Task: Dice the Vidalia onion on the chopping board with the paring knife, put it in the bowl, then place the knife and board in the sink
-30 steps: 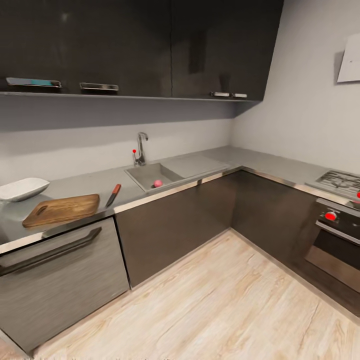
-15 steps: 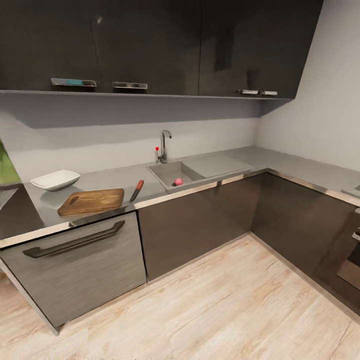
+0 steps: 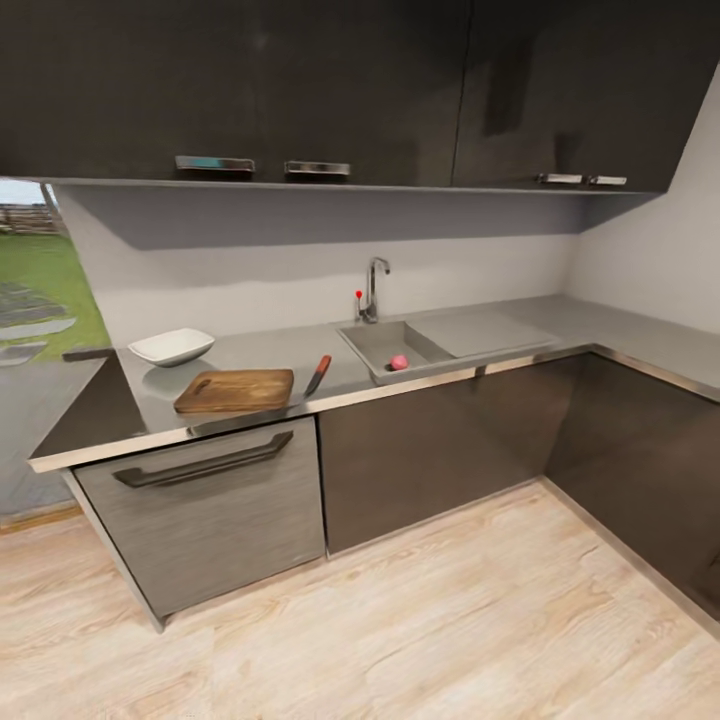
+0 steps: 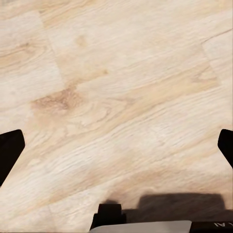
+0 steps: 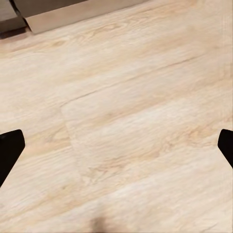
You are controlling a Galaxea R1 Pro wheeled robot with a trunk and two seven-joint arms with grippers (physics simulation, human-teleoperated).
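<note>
Clearly the step in hand is the approach: the robot stands well back from the kitchen run, and nothing on the surface (image 3: 260, 352) has been touched. To do this well, I judge the base should roll forward and stop square to the sink (image 3: 385, 345), close enough that an arm can reach down into the basin without stretching. The Vidalia onion (image 3: 399, 362), a small pinkish ball, lies in the basin near its front wall, below the chrome tap (image 3: 374, 287). Stopping slightly toward the board side of the sink would probably help, since the chopping board (image 3: 236, 391) lies on the surface well apart from the basin, with the paring knife (image 3: 317, 375) just beside it on the sink side, its red handle pointing toward the wall. The white bowl (image 3: 172, 346) stands behind the board, near the end of the run.

Both arms hang low and point at the wooden floor (image 4: 116, 97). In the left wrist view the left gripper (image 4: 116, 150) has its dark fingertips at the far edges of the picture, so its jaws are spread wide with nothing between them. The right gripper (image 5: 116, 150) looks the same over the floor, jaws wide and holding nothing, with a cabinet base (image 5: 73, 14) ahead of it.
</note>
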